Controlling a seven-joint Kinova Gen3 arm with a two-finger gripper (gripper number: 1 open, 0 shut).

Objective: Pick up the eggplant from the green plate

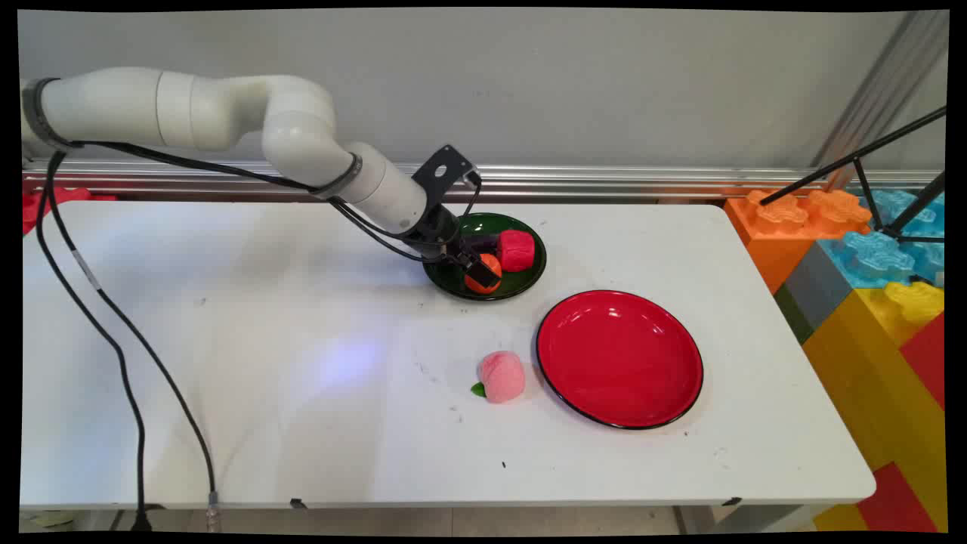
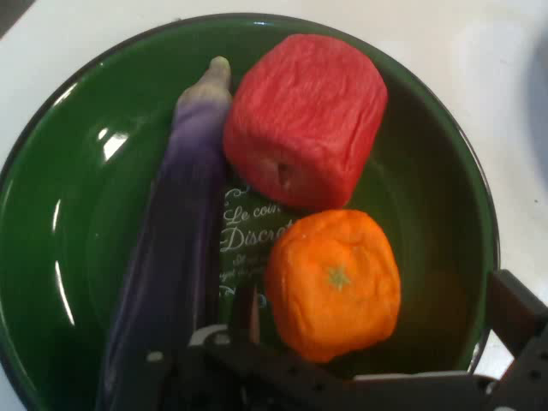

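Reaching in from the left, white arm (image 1: 227, 113) with black cables (image 1: 113, 332) slants down over the table (image 1: 227, 340) and puts the gripper (image 1: 484, 272) into the green plate (image 1: 453, 283) near the table's far edge. Gripper sits low around the orange toy fruit (image 1: 483, 283); in the hand view the fingers stand wide, one finger (image 2: 248, 312) left of the orange (image 2: 334, 282), the other at the right edge, orange between them, contact with the pads cannot be told. Same plate (image 2: 51, 214) holds a purple eggplant (image 2: 171, 257) lying lengthwise on the left side and a red fruit (image 2: 304, 116) beside its tip, just above the orange and touching or nearly touching it. White printed lettering shows on the plate bottom between the three. Further right and nearer the camera, pink peach toy (image 1: 502, 376) with a small green leaf lies on the bare table, just beside the red plate (image 1: 619, 359), which has a black rim. Far right off the table edge, big coloured building blocks (image 1: 869, 287) and a black tripod (image 1: 876, 174).
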